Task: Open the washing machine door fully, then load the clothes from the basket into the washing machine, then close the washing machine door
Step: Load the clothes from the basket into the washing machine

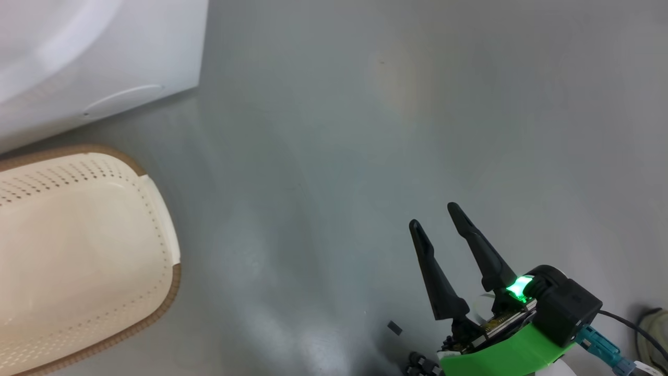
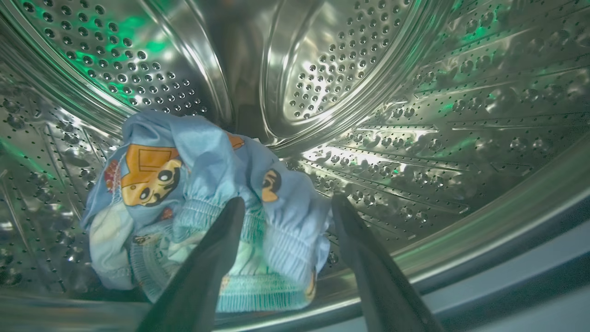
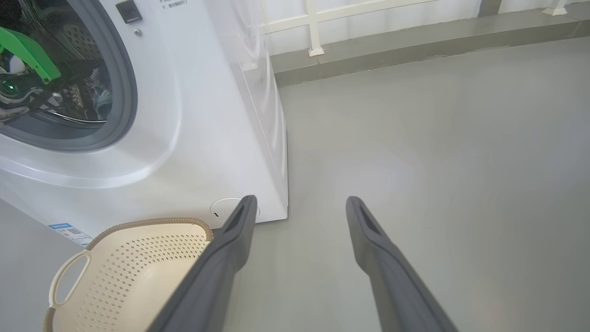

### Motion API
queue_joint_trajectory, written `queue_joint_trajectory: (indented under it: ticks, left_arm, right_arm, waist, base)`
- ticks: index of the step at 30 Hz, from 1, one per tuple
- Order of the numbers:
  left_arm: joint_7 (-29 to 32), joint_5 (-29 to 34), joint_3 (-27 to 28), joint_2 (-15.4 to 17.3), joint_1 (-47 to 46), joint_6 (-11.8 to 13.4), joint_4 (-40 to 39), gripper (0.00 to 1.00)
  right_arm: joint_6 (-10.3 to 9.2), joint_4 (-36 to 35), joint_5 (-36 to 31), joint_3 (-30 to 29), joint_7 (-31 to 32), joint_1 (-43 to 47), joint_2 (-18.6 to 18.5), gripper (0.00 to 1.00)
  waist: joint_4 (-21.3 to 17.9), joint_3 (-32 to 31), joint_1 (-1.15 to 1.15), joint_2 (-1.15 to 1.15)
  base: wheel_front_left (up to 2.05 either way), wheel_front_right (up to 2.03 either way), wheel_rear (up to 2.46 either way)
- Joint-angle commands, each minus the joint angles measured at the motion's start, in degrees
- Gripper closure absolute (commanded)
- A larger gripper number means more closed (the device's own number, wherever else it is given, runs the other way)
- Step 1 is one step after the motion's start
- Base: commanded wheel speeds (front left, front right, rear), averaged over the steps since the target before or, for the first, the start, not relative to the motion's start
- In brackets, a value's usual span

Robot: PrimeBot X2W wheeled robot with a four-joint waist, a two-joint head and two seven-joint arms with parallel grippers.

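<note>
Your left jaws stand apart inside the washing machine (image 3: 193, 138), reaching in through its opening, with nothing clamped between the fingers (image 2: 203, 276). The clothes (image 2: 207, 184) lie in a loose heap low in the washing machine's drum (image 2: 415, 138), close behind its front lip. The heap sits right against one finger, perhaps touching it, though I cannot tell. The main risk, as I judge it, is that a fold or the ribbed cuff catches on that finger as you pull out. It could then be dragged over the lip onto the grey gasket (image 3: 124, 92), where the closing door would pinch it or fail to latch. Draw straight back out of the washing machine and check the lip before you go for the door. I cannot make out whether the smaller white piece is in the heap. The basket (image 3: 138, 263), on the floor at the foot of the washing machine, looks bare in the part that shows, so confirm nothing is in it. A turning arm or the base could also knock it there. Your right jaws are apart too, holding nothing, over the floor (image 3: 438, 138) off the washing machine's front corner
</note>
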Motion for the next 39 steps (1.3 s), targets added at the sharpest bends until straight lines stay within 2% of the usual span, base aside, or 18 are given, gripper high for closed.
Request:
queue_joint_trajectory:
  ticks: [1,12,27,33,39]
  left_arm:
    - [-1.05,-0.18,1.22,1.75,1.31,-0.63,-0.06,0.00]
    - [-8.24,-2.26,-0.52,-4.60,11.49,-3.62,2.47,0.00]
    - [-13.66,-4.68,0.08,-11.46,23.22,-4.34,1.25,0.00]
    - [-13.92,-1.84,2.67,-13.39,28.17,-4.05,-1.16,0.00]
    - [-13.94,4.66,9.18,-15.14,35.65,-1.95,-7.06,0.00]
  right_arm:
    - [0.25,-0.86,0.58,0.63,-0.46,0.37,-0.63,0.00]
    - [0.25,3.63,-0.44,-1.18,-0.46,-3.17,-0.63,0.00]
    - [0.25,11.44,-2.06,-4.16,-0.46,-4.84,-0.63,0.00]
    - [0.25,14.55,-2.81,-5.42,-0.46,-5.12,-0.63,0.00]
    - [0.25,16.67,-3.07,-6.52,-0.46,-5.23,-0.63,0.00]
  waist:
    - [0.91,-1.14,0.00,0.00]
    - [5.80,-9.03,0.00,0.00]
    - [12.41,-20.77,0.00,0.00]
    - [15.31,-25.16,0.00,0.00]
    - [18.02,-28.51,0.00,0.00]
  base:
    - [0.00,0.00,0.00]
    - [0.00,0.00,0.00]
    - [0.00,0.00,0.00]
    - [0.00,0.00,0.00]
    - [0.00,0.00,0.00]
